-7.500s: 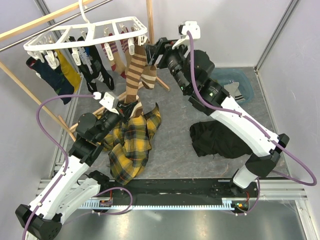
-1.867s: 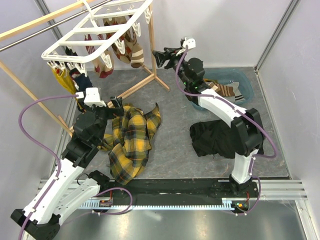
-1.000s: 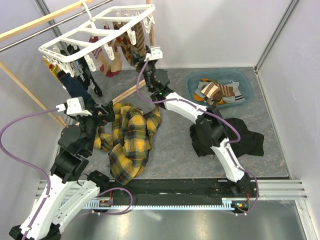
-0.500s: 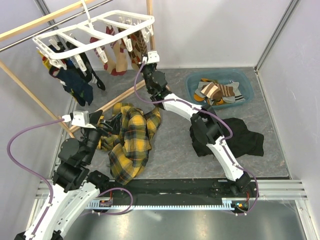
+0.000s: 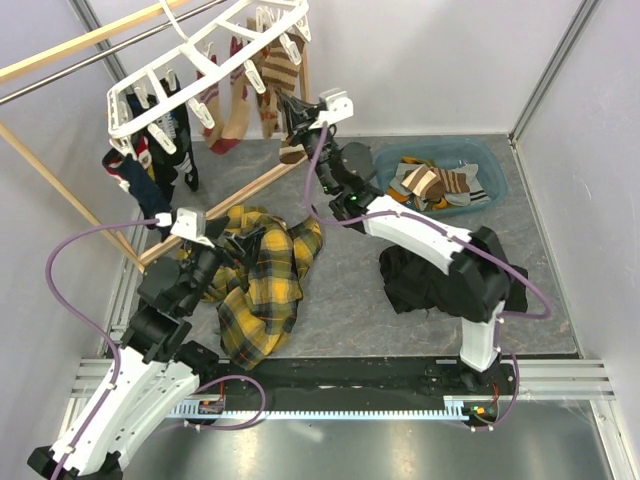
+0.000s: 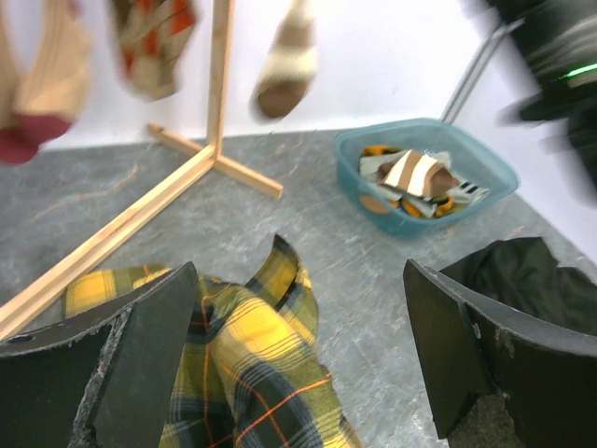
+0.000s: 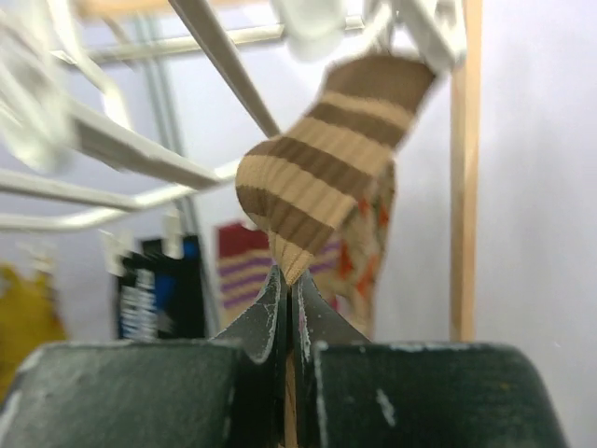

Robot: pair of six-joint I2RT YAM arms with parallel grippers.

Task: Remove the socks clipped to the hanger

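The hanger [image 5: 200, 60] is a white plastic grid of thin bars with small dangling clips, tilted up toward its far end. Soft knit socks [image 5: 215, 110] hang from the clips: red with white, tan, navy, and a dark one with white marks too blurred to read.

At the hanger's right end the right gripper [image 7: 287, 280] has its dark fingers pressed together on the middle of a ribbed striped sock [image 7: 317, 177], banded tan and brown, whose top is clipped to a bar above.

Below the hanger's left end the left gripper [image 6: 298, 280] is spread wide with nothing between its matte black fingers [image 6: 154, 345], hanging over a crumpled yellow plaid cloth [image 5: 260, 280].

Right of the hanger, on the mottled grey floor, a translucent blue bin [image 5: 385, 160] holds loose socks. A crumpled black garment [image 5: 440, 275] lies nearer the arms' bases. A pale wooden rack [image 6: 219, 75] stands behind the hanger.
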